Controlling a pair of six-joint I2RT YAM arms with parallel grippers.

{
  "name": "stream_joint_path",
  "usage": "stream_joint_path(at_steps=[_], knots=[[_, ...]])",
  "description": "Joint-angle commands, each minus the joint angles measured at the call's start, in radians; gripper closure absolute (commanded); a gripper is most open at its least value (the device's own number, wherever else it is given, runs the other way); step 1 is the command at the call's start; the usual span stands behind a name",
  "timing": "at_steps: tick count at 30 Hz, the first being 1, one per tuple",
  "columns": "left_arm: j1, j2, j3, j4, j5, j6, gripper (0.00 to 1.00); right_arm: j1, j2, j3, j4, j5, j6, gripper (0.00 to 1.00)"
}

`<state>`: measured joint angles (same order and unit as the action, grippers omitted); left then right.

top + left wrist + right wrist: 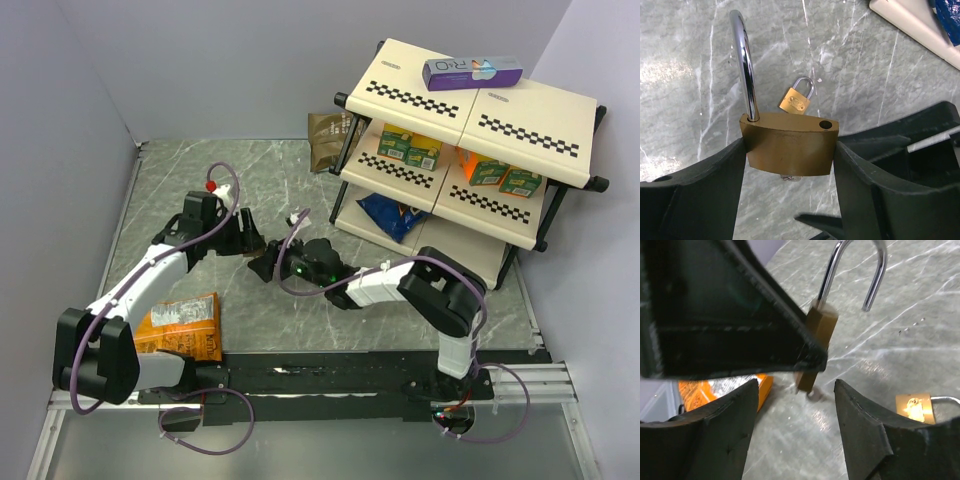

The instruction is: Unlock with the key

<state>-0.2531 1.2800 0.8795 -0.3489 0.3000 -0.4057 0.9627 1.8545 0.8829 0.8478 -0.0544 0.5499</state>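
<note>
Poking from padlock [790,142] in left claw [790,152]: key [790,177].

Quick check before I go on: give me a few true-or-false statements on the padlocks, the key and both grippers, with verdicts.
1. The left gripper grips the big padlock by its brass body. True.
2. Its shackle is locked shut. False: one end is out, leaving its hole empty.
3. The right gripper is clamped on the key. False: its fingers are spread, and the key sits at the big padlock's underside.
4. A small padlock lies on the table. True.
</note>
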Motion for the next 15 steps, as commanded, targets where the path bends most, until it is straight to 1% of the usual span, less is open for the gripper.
stream_joint_path(at_steps=[1, 11, 15], knots=[[0.011, -0.057, 0.01, 0.103, 0.067, -0.027, 0.99, 0.008, 0.032, 0.074, 0.014, 0.039, -0.033, 0.34], [0.012, -0.067, 0.006, 0.113, 0.07, -0.033, 0.99, 0.005, 0.081, 0.12, -0.012, 0.042, -0.021, 0.5], [0.014, -0.068, 0.003, 0.114, 0.073, -0.033, 0.99, 0.008, 0.091, 0.114, 0.003, 0.047, -0.013, 0.53]])
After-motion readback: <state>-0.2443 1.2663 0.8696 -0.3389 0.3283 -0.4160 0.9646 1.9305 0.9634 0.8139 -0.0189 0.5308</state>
